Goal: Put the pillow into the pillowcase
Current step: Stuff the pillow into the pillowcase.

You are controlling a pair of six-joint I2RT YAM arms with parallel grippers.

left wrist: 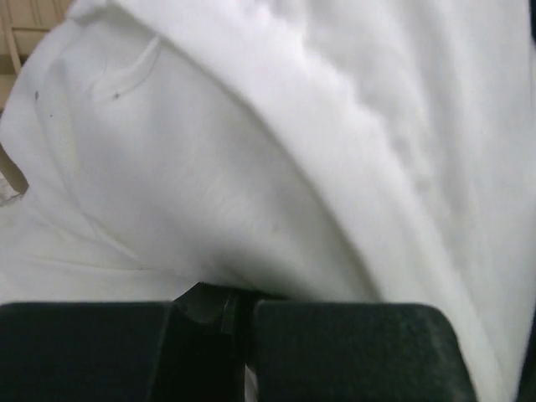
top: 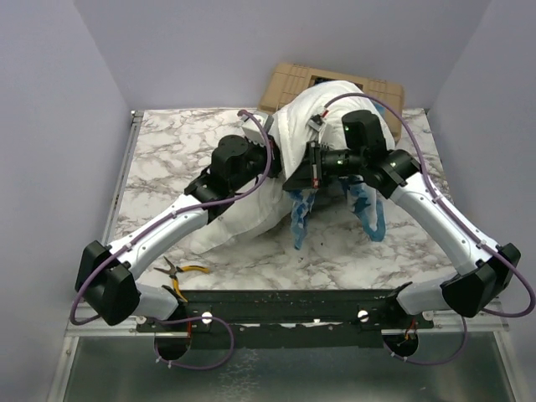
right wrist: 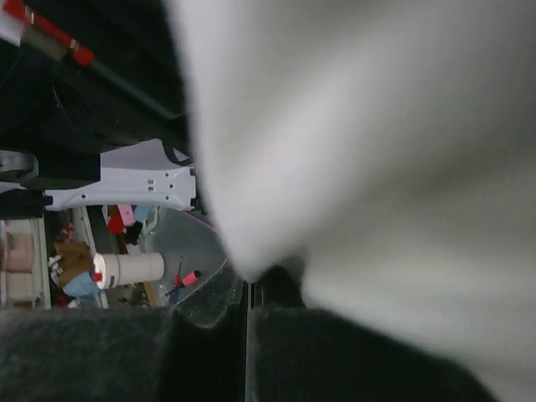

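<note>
White cloth heaped high at the far middle of the worktop (top: 167, 159)!
Right end effector (right wrist: 249, 306) clamps the pillowcase (top: 366, 205), blue patterned fabric showing only from overhead; left end effector (left wrist: 243, 306) pinched together against white cloth; the pillow (top: 234, 222) slumps toward centre.

Top view: fingertips of left gripper (left wrist: 239, 335) hidden in white cloth, those of right gripper visible in front of it. Patterned face of pillowcase (top: 366, 209) partly in sight, blue and white. Far-edge plastic toolbox (top: 289, 84) partly covered. Right wrist view: cloth blurred, weave unreadable. Left wrist view: cloth cut off by frame edges.
</note>
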